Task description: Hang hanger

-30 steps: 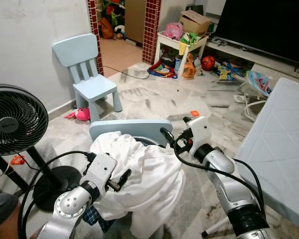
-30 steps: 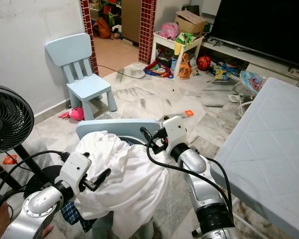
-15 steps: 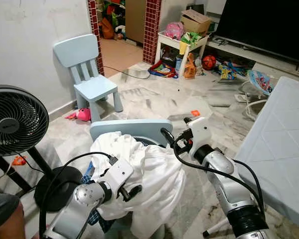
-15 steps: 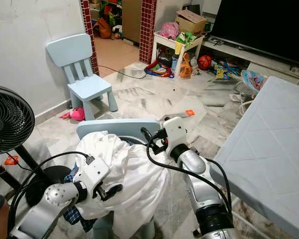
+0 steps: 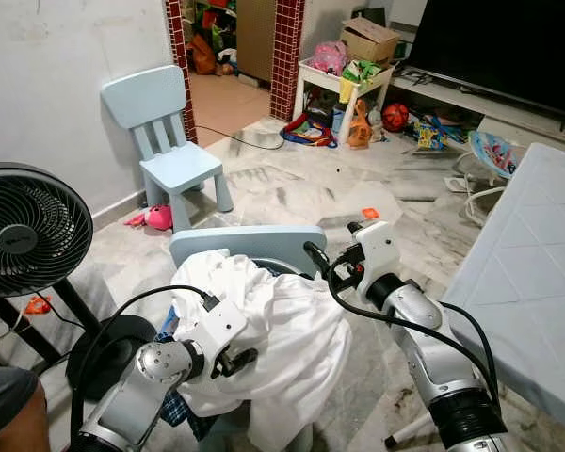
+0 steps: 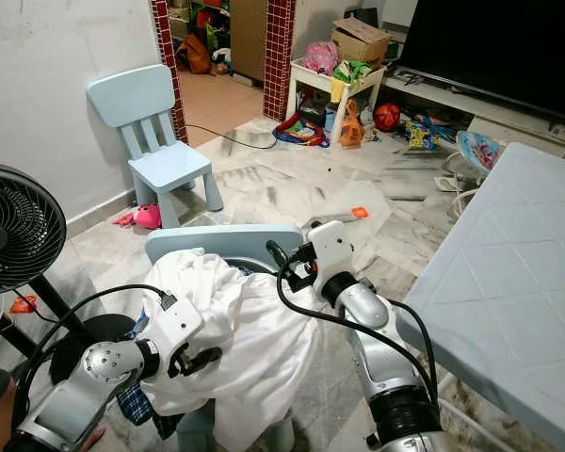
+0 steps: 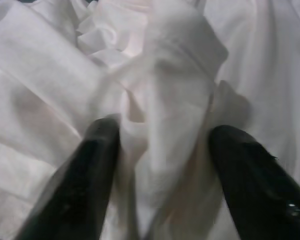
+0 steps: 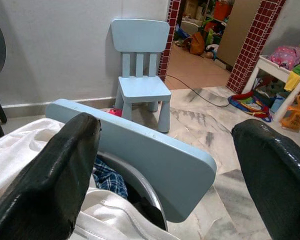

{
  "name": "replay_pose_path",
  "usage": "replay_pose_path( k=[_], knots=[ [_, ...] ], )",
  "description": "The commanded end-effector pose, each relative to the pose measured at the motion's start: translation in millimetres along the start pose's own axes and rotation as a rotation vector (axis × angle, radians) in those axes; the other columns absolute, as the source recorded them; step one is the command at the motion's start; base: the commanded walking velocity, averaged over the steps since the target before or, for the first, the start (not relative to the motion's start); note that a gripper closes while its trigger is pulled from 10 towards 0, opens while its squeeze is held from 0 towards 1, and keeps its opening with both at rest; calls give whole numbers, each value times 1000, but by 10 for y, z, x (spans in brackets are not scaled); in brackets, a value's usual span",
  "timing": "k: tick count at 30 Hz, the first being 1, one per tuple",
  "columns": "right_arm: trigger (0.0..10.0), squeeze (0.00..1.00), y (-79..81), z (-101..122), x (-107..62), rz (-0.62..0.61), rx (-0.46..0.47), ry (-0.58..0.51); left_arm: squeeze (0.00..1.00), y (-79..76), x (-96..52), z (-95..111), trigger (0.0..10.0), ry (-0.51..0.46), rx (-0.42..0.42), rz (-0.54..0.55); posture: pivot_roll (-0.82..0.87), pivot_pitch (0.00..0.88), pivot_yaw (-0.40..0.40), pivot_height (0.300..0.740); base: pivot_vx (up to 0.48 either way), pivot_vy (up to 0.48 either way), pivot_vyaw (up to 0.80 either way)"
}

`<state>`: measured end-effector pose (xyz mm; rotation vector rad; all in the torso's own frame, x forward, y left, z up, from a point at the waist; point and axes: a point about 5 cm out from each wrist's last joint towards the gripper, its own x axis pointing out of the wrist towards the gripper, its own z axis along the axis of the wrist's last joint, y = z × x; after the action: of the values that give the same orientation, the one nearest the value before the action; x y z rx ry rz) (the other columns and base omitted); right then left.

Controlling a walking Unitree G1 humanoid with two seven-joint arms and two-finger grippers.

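Note:
A heap of white clothing (image 5: 282, 330) lies over a light blue chair (image 5: 245, 240) just in front of me, with a blue plaid cloth (image 8: 110, 177) and a metal basin rim (image 8: 145, 185) under it. My left gripper (image 7: 160, 165) is pressed into the near side of the heap. Its fingers (image 7: 90, 175) stand open on either side of a raised fold of the white cloth. My right gripper (image 5: 317, 256) hovers open above the chair's right end, over the heap's far edge, holding nothing. I cannot make out a hanger.
A black standing fan (image 5: 24, 231) is at my left, and a person's knee (image 5: 0, 414) shows at the bottom left. A small blue chair (image 5: 169, 141) stands by the wall. A white table (image 5: 537, 273) is close on my right. Toys litter the far floor.
My left gripper has swung from the heap's left edge inward and down into the white cloth. The right arm has stayed where it was.

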<state>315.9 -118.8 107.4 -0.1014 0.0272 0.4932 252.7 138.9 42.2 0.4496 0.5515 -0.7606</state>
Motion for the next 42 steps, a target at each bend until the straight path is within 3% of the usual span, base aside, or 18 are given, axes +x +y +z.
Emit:
replay_pose_path(
  k=[1, 8, 10, 14, 21, 25, 30, 31, 37, 42],
  knots=[
    [10000, 0, -39, 39, -5, -17, -14, -13, 0, 76, -6, 41, 0, -12, 15, 23, 37, 0, -56, 740, 0, 0, 0],
    [10000, 0, -19, 32, -20, 16, -5, -6, 0, 119, 5, 62, 0, -35, 24, 39, 32, 0, -56, 740, 0, 0, 0],
    [10000, 0, 42, 24, -50, 111, 27, 0, 0, 138, 5, 64, 0, -38, 23, 47, 32, 0, -56, 740, 0, 0, 0],
    [10000, 0, 99, -23, -165, 282, -30, 51, 0, 171, 1, 61, 0, -52, 13, 69, 26, 0, -57, 740, 0, 0, 0],
    [10000, 0, 16, -81, -294, 403, -68, 121, 0, 262, -23, 87, 0, -107, -54, 147, 21, 0, -59, 740, 0, 0, 0],
    [10000, 0, -32, -77, -342, 472, -96, 158, 0, 376, -99, 147, 0, -225, -174, 240, 14, 0, -62, 740, 0, 0, 0],
    [10000, 0, -65, -71, -347, 510, -134, 174, 0, 457, -233, 196, 0, -380, -415, 296, 21, 0, -73, 740, 0, 0, 0],
    [10000, 0, -62, -73, -342, 522, -158, 179, 0, 472, -276, 172, 0, -410, -502, 320, 23, 0, -77, 740, 0, 0, 0],
    [10000, 0, -33, -66, -352, 560, -196, 180, 0, 358, -370, -70, 0, -366, -643, 343, 26, 0, -87, 740, 0, 0, 0],
    [10000, 0, -26, -80, -362, 572, -219, 182, 0, 244, -409, -221, 0, -254, -666, 347, 28, 0, -92, 740, 0, 0, 0]
  ],
)
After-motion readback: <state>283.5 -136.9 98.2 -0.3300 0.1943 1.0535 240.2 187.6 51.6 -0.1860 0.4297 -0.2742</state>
